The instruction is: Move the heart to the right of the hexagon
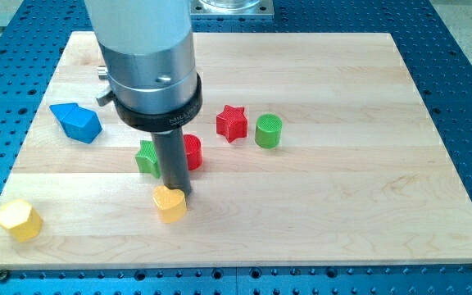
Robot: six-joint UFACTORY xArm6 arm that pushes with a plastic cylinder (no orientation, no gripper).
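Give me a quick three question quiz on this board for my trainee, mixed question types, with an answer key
1. True or false: my tip is at the yellow heart.
2. Which block lies nearest the view's left edge? A) green cylinder B) yellow hexagon C) red star
3. Fill in: the block near the view's top left, beside the arm, is coloured ____.

Key: 1 true; 2 B; 3 blue.

A pale wooden worktop (342,205) lies on a blue perforated metal base (465,49). Toward the view's left sits a blue angular plastic block (76,121). Near the middle a red star-shaped block (231,123) stands just beside a green cylinder block (269,131). A green block (147,157) and a red block (192,152) are partly hidden, shapes unclear.
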